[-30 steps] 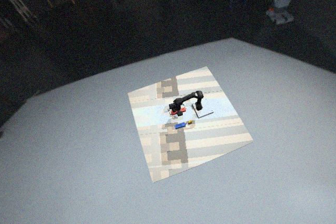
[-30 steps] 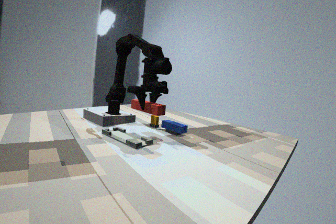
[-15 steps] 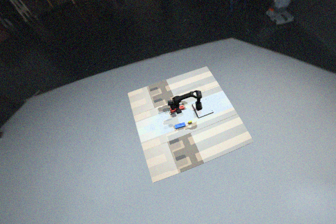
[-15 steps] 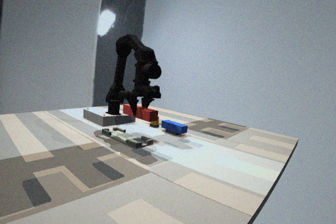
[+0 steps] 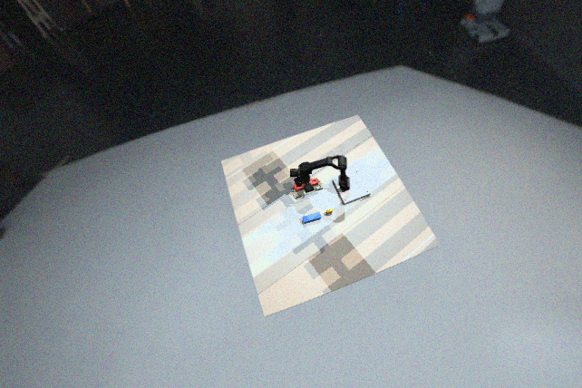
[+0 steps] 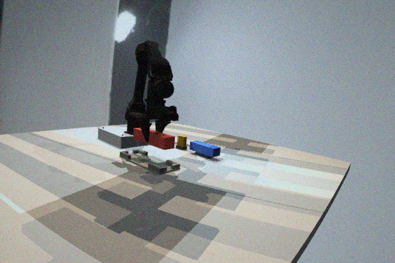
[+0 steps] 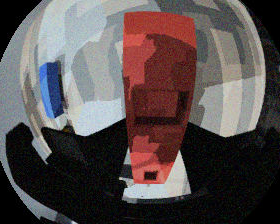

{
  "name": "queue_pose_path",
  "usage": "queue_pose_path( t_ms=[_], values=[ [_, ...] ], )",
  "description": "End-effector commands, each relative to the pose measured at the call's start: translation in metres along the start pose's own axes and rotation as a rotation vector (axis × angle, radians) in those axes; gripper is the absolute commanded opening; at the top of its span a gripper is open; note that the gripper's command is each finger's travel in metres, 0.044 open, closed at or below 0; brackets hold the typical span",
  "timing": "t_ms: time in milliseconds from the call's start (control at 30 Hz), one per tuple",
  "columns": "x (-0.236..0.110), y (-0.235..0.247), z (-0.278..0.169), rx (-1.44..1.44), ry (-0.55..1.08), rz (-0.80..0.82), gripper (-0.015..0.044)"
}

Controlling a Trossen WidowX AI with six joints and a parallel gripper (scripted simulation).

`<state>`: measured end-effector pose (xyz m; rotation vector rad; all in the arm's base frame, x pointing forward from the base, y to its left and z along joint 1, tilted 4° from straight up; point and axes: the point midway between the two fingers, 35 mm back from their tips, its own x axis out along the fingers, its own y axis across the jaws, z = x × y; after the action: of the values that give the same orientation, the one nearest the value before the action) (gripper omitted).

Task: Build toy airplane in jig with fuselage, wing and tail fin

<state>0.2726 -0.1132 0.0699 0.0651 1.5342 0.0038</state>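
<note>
My gripper [image 6: 152,129] [image 5: 306,185] is shut on the red fuselage [image 6: 160,141] [image 5: 315,181] [image 7: 157,63] and holds it level, a little above the grey-green jig cradle [image 6: 160,167] [image 5: 297,195]. In the wrist view the fuselage runs straight away from the camera, with a dark square socket near its close end. The blue wing [image 6: 205,148] [image 5: 311,217] [image 7: 52,88] lies flat on the table to the side of the jig. The small yellow tail fin [image 6: 181,141] [image 5: 328,211] stands between the wing and the fuselage.
The arm's grey base plate [image 6: 112,137] [image 5: 358,197] sits just behind the jig. The patterned table top [image 6: 266,198] [image 5: 301,278] ends in a sharp edge on the right in the exterior view; grey floor lies around it.
</note>
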Motion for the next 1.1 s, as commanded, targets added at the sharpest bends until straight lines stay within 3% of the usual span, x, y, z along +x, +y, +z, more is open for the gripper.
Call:
queue_pose_path(
  t_ms=[0, 167, 433, 1067],
  values=[
    [0.007, -0.011, -0.005, -0.012, 0.005, 0.003, 0.0000],
    [0.011, -0.020, -0.008, -0.020, 0.006, 0.003, 0.0000],
    [0.011, -0.020, -0.008, -0.020, 0.006, 0.003, 0.0195],
    [0.017, -0.021, -0.008, -0.020, 0.006, 0.003, 0.0195]
  ],
)
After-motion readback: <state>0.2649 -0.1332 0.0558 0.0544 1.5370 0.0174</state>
